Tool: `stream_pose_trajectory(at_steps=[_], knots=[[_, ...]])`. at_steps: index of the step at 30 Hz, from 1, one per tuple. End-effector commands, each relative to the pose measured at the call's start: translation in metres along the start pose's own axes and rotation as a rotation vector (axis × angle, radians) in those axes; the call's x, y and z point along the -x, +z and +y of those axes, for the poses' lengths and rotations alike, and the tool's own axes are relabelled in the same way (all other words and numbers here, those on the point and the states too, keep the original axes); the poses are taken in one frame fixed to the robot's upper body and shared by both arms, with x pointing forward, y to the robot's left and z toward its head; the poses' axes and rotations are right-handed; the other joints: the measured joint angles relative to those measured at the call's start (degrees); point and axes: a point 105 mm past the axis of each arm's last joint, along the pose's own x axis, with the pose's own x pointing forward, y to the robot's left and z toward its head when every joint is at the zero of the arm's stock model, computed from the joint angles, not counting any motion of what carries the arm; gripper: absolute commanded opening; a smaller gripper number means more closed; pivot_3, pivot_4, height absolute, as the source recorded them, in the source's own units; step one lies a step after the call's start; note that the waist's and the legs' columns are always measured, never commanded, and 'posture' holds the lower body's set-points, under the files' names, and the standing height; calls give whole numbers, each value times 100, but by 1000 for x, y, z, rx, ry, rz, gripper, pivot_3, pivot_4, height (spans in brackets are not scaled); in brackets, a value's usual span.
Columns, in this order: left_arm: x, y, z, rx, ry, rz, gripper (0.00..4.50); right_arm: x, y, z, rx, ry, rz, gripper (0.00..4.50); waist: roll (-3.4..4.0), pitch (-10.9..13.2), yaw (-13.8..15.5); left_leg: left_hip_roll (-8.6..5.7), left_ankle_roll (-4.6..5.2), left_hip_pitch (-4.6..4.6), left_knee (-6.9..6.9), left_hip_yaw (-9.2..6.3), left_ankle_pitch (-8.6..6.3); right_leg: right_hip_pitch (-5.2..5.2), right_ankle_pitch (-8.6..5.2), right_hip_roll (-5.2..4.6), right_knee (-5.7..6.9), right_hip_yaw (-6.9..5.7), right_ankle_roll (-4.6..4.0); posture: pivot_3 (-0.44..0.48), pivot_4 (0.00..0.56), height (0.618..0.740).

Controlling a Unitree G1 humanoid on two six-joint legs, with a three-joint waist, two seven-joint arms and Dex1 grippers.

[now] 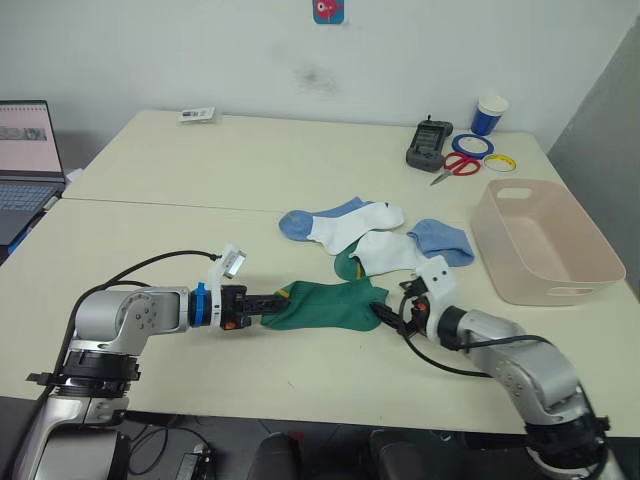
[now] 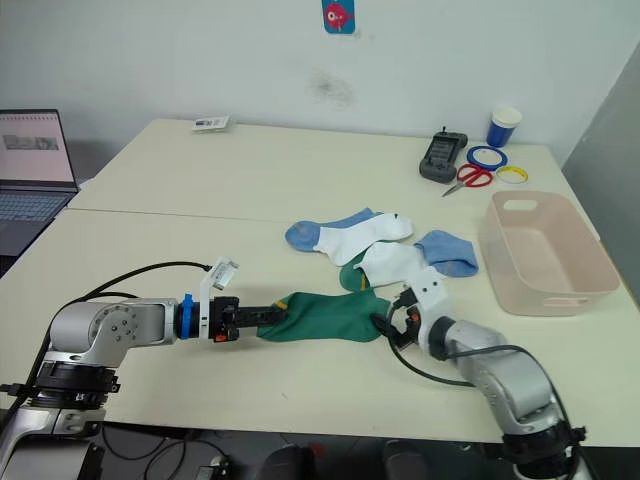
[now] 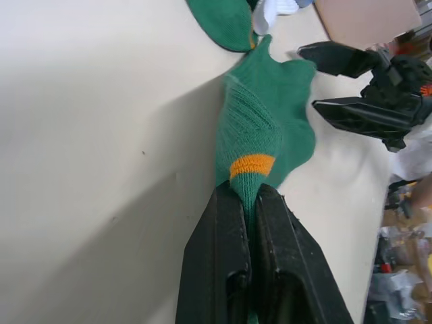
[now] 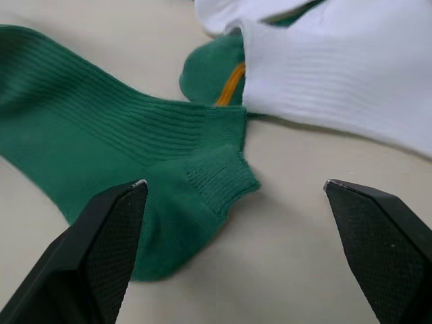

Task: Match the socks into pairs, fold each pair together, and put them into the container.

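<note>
**Now: left gripper holds one end of a green sock, right gripper open at the other end**

The left gripper (image 1: 262, 304) is clenched on the toe end of a dark green sock (image 1: 325, 305). In the left wrist view its two black fingers (image 3: 223, 250) are pressed together around the fabric, just below the sock's orange-yellow band (image 3: 252, 165). The sock's held end is lifted, and the rest lies on the cream table (image 1: 200, 230), stretched between the two arms.

The right gripper (image 1: 392, 312) is released: in the right wrist view its fingers stand wide apart, one over the cuff end of the green sock, the other over bare table. It grasps nothing.

Just behind the held sock is the second green sock (image 1: 347, 264), mostly covered by a white sock with a light-blue sock beside it. The other white sock lies on another light-blue sock a little farther back, touching the heap.

The pale pink container (image 1: 545, 240) stands on the robot's right, apart from the socks, and no sock is inside it.

At the far edge of the table there are a blue-and-white paper cup (image 1: 489, 114), tape rolls (image 1: 472, 146), red scissors (image 1: 456, 167) and a dark handheld device (image 1: 429, 145). A laptop (image 1: 25, 165) is at the far left.
</note>
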Motion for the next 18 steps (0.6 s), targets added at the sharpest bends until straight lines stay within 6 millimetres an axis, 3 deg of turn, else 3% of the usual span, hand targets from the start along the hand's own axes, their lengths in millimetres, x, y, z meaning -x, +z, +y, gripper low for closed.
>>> stream_pose_trajectory(at_steps=[1,5,10,15,18], knots=[[2,6,3,-45,14,-39,12,-5,12,1,21,-18,-44,4500,0,0,1,0,0,0,1,0,0,0,0,0,0,0,0,0,150,725],[2,8,11,-73,59,-57,0,-10,10,7,22,-3,-41,3641,0,0,1,1,1,-1,1,-7,0,1,-1,0,3,-10,2,0,150,725],[4,6,22,-115,120,-57,0,-8,15,17,47,38,-70,1870,0,0,-5,2,1,-1,2,-8,0,1,-1,1,5,-10,2,0,150,725],[7,5,11,-119,55,-41,0,2,18,25,67,79,-81,12,1,0,-2,2,1,-3,2,-7,0,0,-1,1,5,-10,2,0,150,725],[13,-1,-5,-104,-31,18,0,18,20,30,78,104,-91,12,0,0,-6,3,1,-3,1,-8,0,0,-2,1,4,-12,3,0,150,725]])
